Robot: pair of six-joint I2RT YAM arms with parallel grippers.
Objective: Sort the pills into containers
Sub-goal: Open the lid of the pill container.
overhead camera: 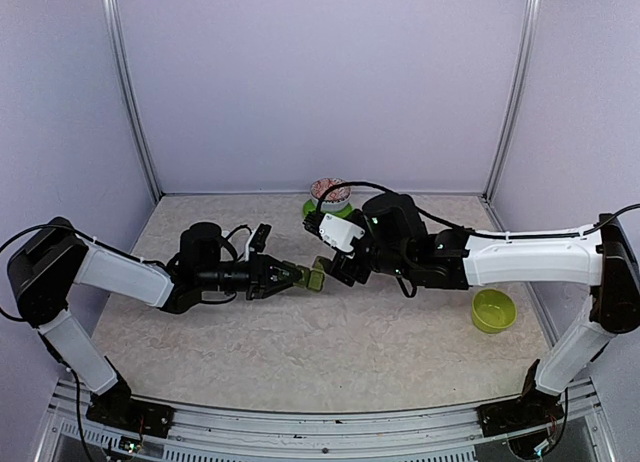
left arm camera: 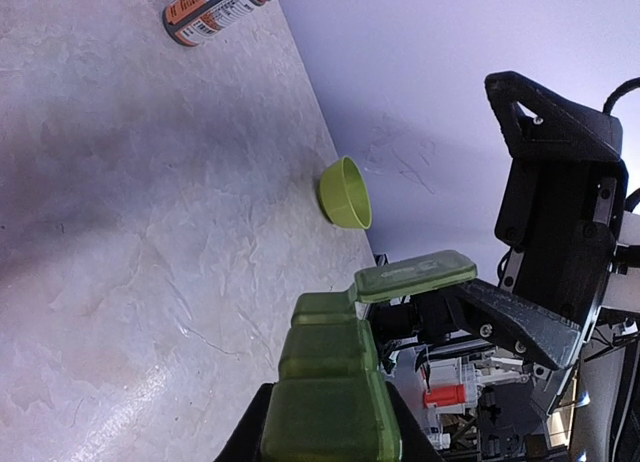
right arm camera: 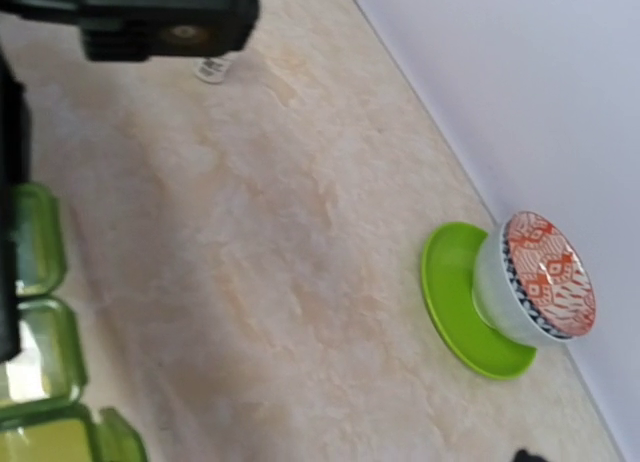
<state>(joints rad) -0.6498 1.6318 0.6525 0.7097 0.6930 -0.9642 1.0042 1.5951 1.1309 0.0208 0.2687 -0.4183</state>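
Note:
My left gripper is shut on the near end of the dark green strip of containers and holds it above the table. In the left wrist view the strip sits between the jaws, and its far lid stands open. My right gripper is open at that far end, with one finger just under the raised lid. The right wrist view shows the strip at its left edge. No pills show in any view.
A lime-green bowl stands at the right and also shows in the left wrist view. A patterned bowl on a green plate stands by the back wall. A pill bottle lies on the table.

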